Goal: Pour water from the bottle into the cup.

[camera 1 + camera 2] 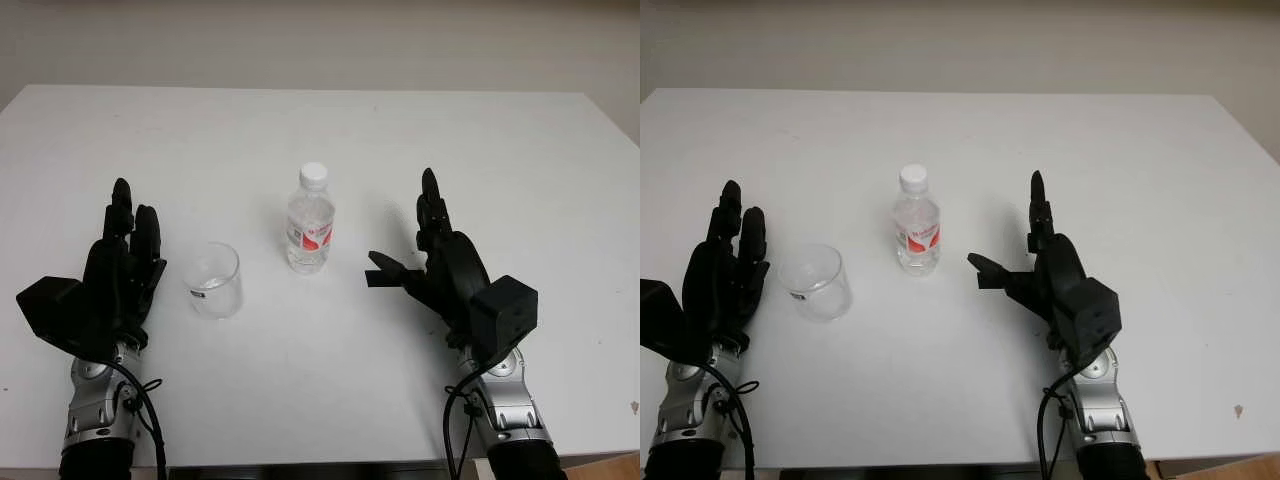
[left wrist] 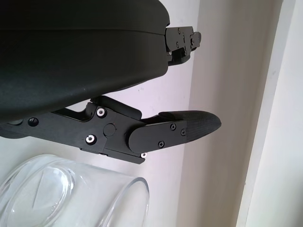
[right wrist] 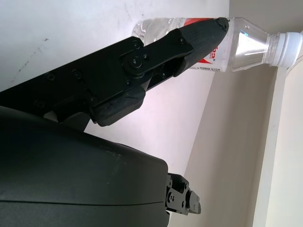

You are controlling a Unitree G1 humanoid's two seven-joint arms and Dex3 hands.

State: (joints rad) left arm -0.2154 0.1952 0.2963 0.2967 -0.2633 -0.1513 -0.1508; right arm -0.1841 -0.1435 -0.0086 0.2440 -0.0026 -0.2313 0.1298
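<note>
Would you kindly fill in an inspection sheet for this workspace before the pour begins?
Surface: white table, bare apart from the job's things.
Job's things: bottle upright near the middle, white cap on, red and white label; clear cup upright on its left, apart from it.
Clutter: nothing seen.
Hands: left hand open, beside the cup on its outer side, not touching it; right hand open, on the bottle's right, thumb pointing toward the bottle, a gap between them.
Cables: black cables looped at both wrists, clear of the things.
Surroundings: plain pale wall behind the table.
</note>
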